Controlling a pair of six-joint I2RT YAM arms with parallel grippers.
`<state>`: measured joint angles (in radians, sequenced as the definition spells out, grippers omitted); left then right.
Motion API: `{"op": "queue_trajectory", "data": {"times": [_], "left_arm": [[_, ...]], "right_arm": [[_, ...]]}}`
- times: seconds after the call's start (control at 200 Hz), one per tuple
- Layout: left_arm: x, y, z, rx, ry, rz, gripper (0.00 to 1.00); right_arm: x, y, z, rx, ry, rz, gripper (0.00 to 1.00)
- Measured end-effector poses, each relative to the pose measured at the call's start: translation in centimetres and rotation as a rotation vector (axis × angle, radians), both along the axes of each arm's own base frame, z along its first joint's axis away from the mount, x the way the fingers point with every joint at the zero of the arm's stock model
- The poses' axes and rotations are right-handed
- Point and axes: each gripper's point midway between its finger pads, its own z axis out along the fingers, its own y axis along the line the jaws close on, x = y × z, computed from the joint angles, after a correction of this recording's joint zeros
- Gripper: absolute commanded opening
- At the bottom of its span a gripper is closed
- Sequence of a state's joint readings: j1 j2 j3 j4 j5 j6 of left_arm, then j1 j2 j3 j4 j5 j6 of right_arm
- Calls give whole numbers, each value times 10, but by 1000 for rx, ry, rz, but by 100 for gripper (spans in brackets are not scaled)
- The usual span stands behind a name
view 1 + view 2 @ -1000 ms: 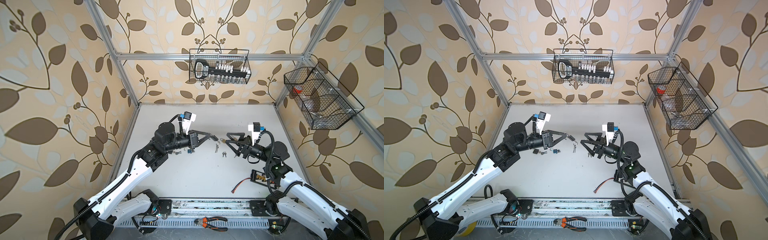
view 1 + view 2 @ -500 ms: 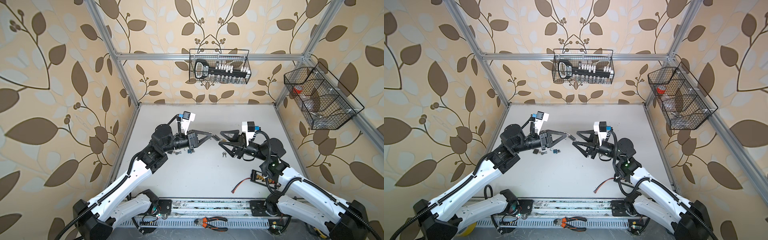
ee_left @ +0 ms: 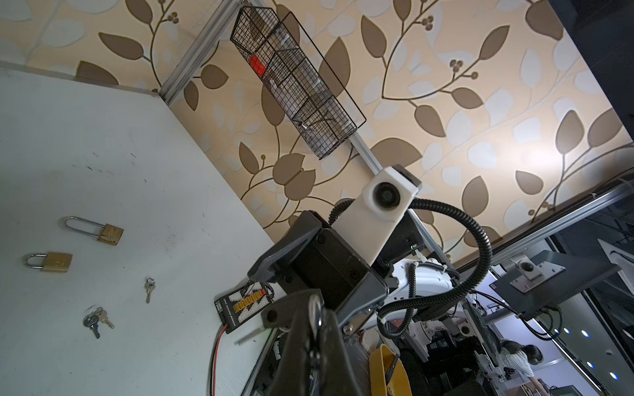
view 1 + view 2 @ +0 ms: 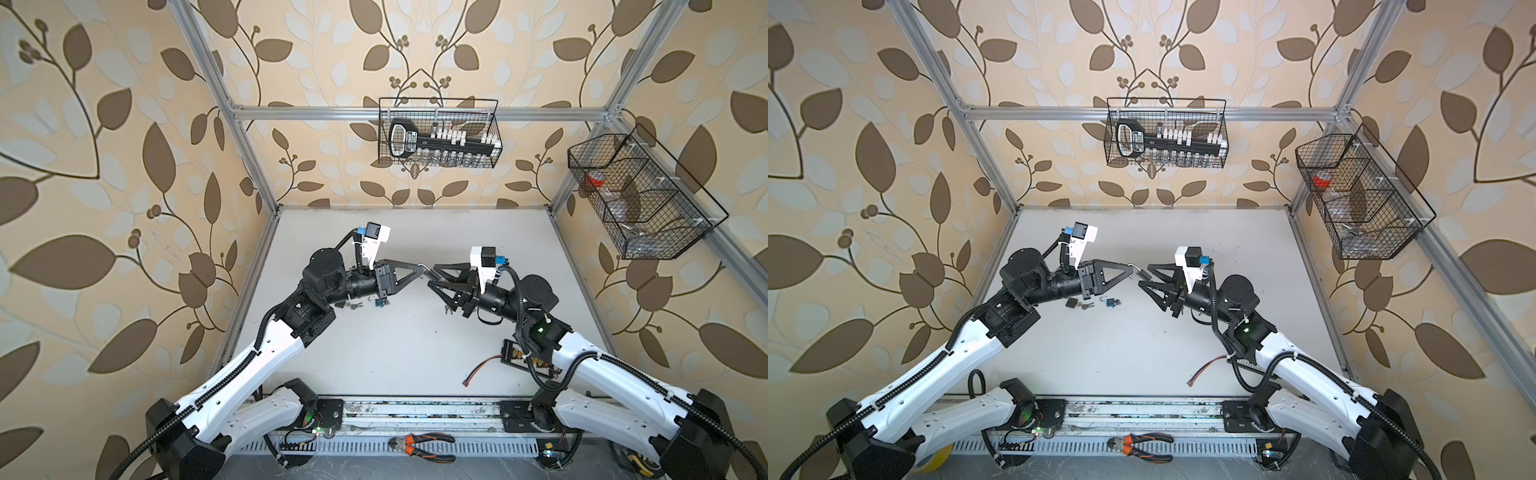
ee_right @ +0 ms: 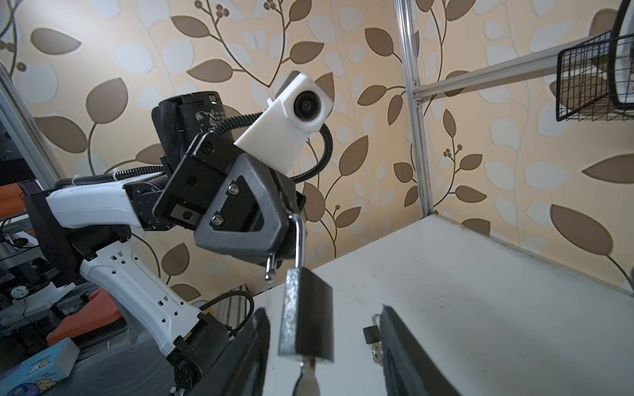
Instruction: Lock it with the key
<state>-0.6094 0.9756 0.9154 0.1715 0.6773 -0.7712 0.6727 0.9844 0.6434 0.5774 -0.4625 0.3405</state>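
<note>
Holding: left gripper (image 4: 423,269) was clamped shut on the shackle (image 5: 300,236) of the padlock (image 5: 306,319), which hung in the air at the middle of both top views, above the table (image 4: 395,353).
Right gripper (image 4: 432,275): jaws part open, fingers (image 5: 250,353) either side of the lock body, apparently touching neither face.
Key (image 5: 306,379): seated in the body's underside; the shackle's short leg stood free, so unlocked.
Handling: small rigid metal, probably dense and slick, likely to swing from the shackle; flat body sides looked the best hold.
Views: only the right wrist view showed key and open shackle; the left wrist view showed brass padlocks (image 3: 110,234) and loose keys (image 3: 148,288) lying on the table.
</note>
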Motion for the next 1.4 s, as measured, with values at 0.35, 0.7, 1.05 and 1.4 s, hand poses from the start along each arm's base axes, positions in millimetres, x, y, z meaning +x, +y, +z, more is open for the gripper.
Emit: {"op": "queue_trajectory", "data": {"times": [0.35, 0.7, 1.05, 1.4], "left_arm": [[2, 1, -1, 5, 3, 12, 0], [-5, 7, 12, 53, -81, 25, 0], [-22, 12, 46, 59, -236, -17, 0], [-25, 11, 47, 60, -249, -31, 0]], "right_arm": [[-2, 4, 3, 5, 10, 19, 13], [-12, 10, 22, 11, 128, 136, 0], [-34, 15, 59, 75, 240, 355, 0], [-35, 18, 60, 99, 314, 410, 0]]}}
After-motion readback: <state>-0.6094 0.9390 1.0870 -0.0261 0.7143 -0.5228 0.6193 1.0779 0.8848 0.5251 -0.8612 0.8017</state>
